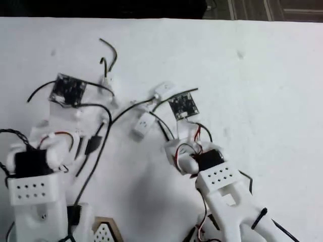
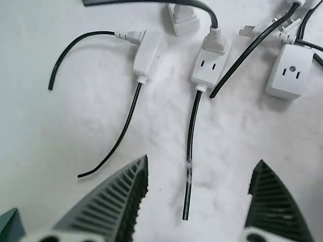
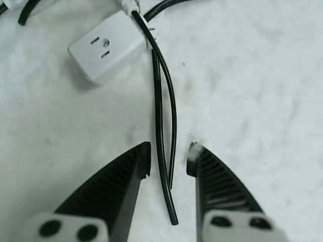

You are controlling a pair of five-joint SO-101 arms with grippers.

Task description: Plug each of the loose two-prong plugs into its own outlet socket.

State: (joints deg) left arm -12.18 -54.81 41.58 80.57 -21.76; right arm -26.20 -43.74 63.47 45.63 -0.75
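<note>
My left gripper (image 2: 199,176) hangs open above the white table, with a black cable end (image 2: 187,191) lying between its grey fingers (image 2: 126,194). Beyond it lie a white outlet socket (image 2: 211,63) with a plug seated in its far end, a slim white connector (image 2: 149,50) and a square outlet block (image 2: 290,70). A loose two-prong plug (image 2: 252,31) rests near that block. My right gripper (image 3: 169,161) is open, straddling two thin black cables (image 3: 160,126) without clamping them. A white outlet socket (image 3: 108,48) lies past it, seen from above as outlet socket (image 1: 143,124).
Black cables (image 1: 103,141) loop across the table's middle between the left arm (image 1: 33,186) and the right arm (image 1: 217,176). Another white plug (image 1: 162,92) lies farther back. The right half of the table (image 1: 272,91) is bare white surface.
</note>
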